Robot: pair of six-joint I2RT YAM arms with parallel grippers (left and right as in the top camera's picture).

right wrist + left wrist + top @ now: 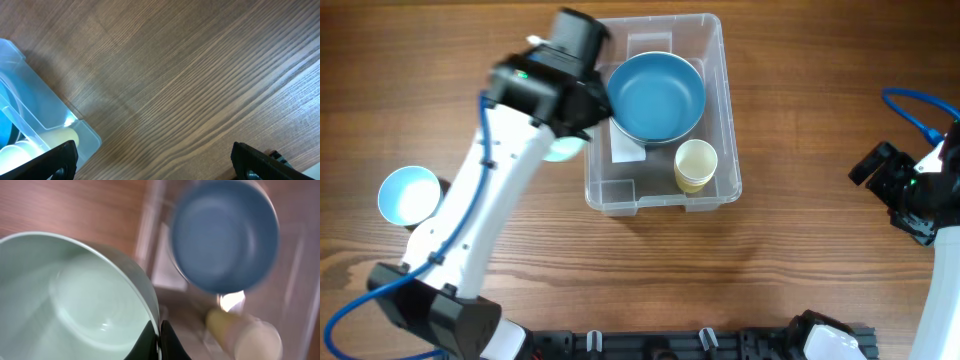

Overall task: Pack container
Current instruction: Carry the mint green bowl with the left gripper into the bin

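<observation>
Container point(620, 190) on wood-grain table point(820, 80)

Brown wood-grain counter point(800, 250), matte, filling the background of all three views from edge to edge. Grain running left to right seen from overhead, slanting diagonally in the right wrist view, blurred and reddish in the left wrist view. Evenly lit, with only soft, faint shadows.
</observation>
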